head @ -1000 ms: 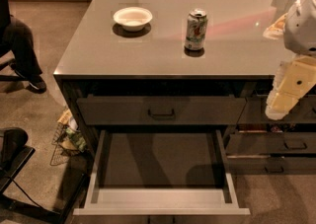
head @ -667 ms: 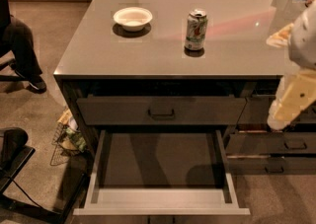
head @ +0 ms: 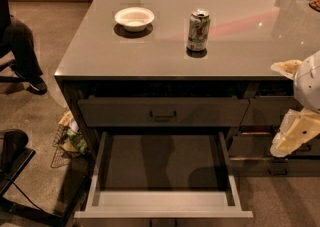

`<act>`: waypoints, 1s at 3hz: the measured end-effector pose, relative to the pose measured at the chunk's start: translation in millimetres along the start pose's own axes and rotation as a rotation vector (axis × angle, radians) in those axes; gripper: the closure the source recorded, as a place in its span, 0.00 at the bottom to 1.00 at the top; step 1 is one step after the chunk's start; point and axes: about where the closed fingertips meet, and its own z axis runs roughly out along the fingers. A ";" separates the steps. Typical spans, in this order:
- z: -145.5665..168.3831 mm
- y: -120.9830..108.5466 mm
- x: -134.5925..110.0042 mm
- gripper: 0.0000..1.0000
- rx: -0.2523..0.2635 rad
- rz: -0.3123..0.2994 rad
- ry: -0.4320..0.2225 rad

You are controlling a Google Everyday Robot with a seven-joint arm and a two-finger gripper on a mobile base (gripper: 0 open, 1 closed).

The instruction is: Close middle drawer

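While the middle drawer [head: 160, 202] is being shown pulled far out below the front edge of the countertop [head: 100, 53], its dark floor and pale inner walls are being exposed. The cream-coloured gripper [head: 292, 136] is being held below the countertop's front right corner, well apart from that drawer; it is spread wide open. A white bowl [head: 134, 18] and a drink can [head: 198, 30] are standing mid-countertop, the bowl nearer the left edge.

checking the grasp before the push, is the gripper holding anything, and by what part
Nothing seems held: the gripper hangs at the right, apart from the open middle drawer.
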 end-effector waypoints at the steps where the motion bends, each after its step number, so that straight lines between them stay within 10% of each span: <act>1: 23.5 15.9 2.5 0.00 -0.020 0.026 -0.020; 3: 140.3 100.7 41.3 0.15 -0.091 0.170 -0.178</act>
